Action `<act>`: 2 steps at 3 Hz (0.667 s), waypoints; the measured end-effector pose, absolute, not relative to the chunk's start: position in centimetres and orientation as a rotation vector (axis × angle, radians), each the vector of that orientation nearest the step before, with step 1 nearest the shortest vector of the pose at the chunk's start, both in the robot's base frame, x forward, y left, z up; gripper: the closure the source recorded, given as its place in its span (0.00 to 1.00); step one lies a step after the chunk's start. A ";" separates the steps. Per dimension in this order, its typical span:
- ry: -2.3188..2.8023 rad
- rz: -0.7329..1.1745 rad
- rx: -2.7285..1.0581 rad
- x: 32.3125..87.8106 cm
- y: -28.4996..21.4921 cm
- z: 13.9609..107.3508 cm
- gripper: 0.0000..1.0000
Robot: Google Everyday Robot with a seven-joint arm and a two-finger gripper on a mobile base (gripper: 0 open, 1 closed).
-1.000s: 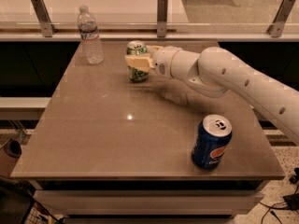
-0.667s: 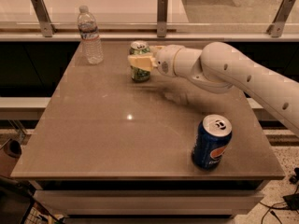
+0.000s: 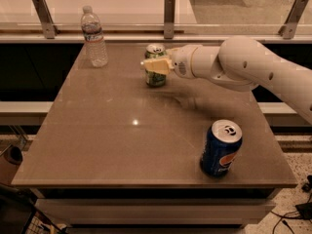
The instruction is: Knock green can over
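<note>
The green can [image 3: 155, 77] stands upright on the brown table [image 3: 122, 130], at the far middle. My gripper [image 3: 157, 65] reaches in from the right on the white arm [image 3: 243, 65] and is shut on the can at mid-height. One yellowish finger [image 3: 155, 66] lies across the can's front. The other finger is hidden behind the can. The can's silver top [image 3: 155, 48] shows above the finger.
A clear plastic water bottle [image 3: 94, 37] stands at the table's far left. A blue Pepsi can [image 3: 221, 148] stands near the front right edge. A railing with metal posts [image 3: 169, 16] runs behind the table. The table's edges drop off at the left and front.
The green can and my gripper have moved together a little to the right. The can now stands straighter. The bottle and the Pepsi can have not moved.
</note>
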State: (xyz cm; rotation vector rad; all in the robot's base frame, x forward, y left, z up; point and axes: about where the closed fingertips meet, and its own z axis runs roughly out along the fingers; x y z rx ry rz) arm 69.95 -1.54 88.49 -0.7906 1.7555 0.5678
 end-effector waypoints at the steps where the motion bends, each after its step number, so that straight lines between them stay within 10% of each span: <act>1: 1.781 0.519 -0.783 69.6 -2.8 89.0 1.00; 2: 1.795 0.477 -0.787 69.7 -3.7 89.8 1.00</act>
